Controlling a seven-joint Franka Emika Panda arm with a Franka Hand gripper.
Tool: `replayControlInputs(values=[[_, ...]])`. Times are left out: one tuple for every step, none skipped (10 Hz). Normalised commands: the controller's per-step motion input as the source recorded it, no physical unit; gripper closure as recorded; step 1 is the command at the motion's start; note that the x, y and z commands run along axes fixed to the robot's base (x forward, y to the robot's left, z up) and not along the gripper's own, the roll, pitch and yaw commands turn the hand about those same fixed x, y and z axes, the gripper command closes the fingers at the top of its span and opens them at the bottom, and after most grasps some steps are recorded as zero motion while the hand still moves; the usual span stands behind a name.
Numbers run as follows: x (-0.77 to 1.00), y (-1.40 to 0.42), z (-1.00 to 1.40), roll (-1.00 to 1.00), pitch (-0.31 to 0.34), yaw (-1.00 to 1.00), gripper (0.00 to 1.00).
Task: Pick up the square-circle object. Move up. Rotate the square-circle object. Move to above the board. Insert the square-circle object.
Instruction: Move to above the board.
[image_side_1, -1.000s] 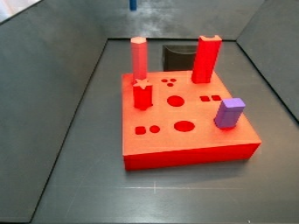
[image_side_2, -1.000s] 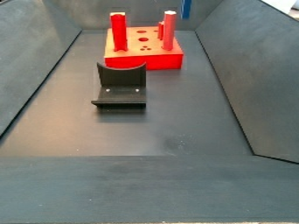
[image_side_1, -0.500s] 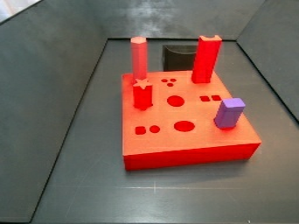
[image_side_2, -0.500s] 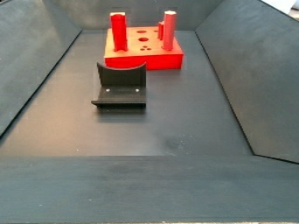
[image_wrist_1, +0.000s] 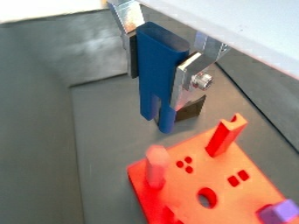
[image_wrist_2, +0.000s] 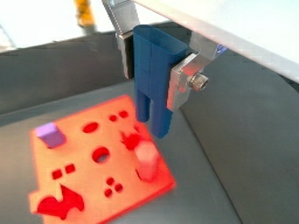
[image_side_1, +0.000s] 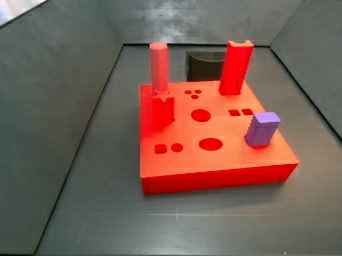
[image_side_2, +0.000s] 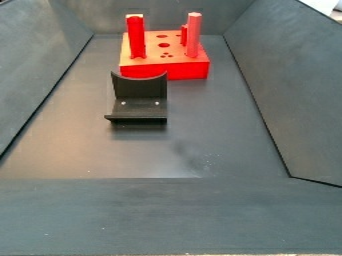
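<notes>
Dark blue and slim, the peg (image_wrist_1: 155, 77) hangs upright between the silver fingers (image_wrist_1: 187, 77) of the gripper (image_wrist_1: 160, 66), which is clamped on its upper part; its lower end sticks out well below the fingertips. Both wrist views show this grip, with the peg (image_wrist_2: 155, 80) held high in the air, clear of everything beneath it. Below lies the red board (image_wrist_1: 222, 203), its top face cut with round, square and small dot holes; in a wrist view the peg's free end appears over the board's edge (image_wrist_2: 70, 175), though how high it stands above it cannot be told. A pink peg (image_wrist_2: 145, 162) and red pegs (image_wrist_1: 226, 136) stand upright on the board, and a purple block (image_side_1: 262, 129) sits near one corner. Neither side view shows gripper or peg. In a side view the fixture (image_side_2: 138, 96) stands on the grey floor (image_side_2: 160, 150) just beside the board (image_side_2: 181, 68).
</notes>
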Motion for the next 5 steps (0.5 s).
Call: replayControlInputs(values=[[0.2, -1.0, 0.13, -0.01, 0.072, 1.0, 1.0], [0.19, -0.8, 0.11, 0.0, 0.084, 1.0, 1.0], [0.17, -0.59, 0.09, 0.0, 0.091, 1.0, 1.0], [0.13, -0.3, 0.05, 0.0, 0.099, 1.0, 1.0], [0.08, -0.17, 0.03, 0.01, 0.103, 1.0, 1.0]])
